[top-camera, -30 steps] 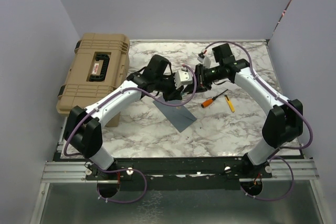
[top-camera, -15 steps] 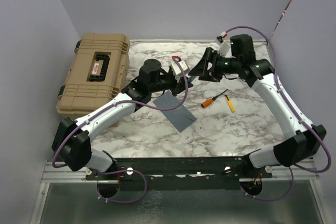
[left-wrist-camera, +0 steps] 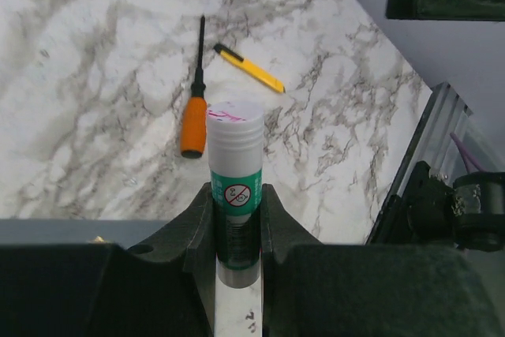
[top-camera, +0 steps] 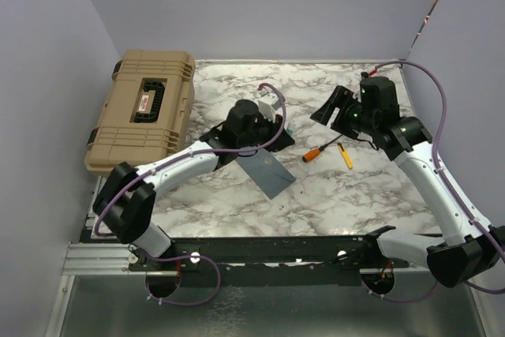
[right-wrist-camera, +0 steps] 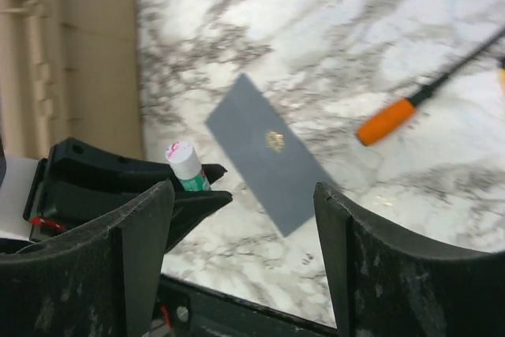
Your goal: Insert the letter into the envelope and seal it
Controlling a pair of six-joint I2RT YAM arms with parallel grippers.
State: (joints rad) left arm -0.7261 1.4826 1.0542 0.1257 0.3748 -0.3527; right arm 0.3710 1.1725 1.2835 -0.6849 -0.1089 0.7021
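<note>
Top external shows screwdriver (top-camera: 314, 153) and tan case (top-camera: 142, 112) flanking the envelope (top-camera: 271, 175).

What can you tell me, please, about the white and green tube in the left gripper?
The tube looks like a plastic glue stick: a white ribbed upper part with pink smears on its flat top, and below it a green label with a red-ringed prohibition sign. The left gripper is shut on its lower body, one finger on each side, so the top sticks out beyond the gripper. It hangs above the marble table, and nothing else is seen touching it.
</note>
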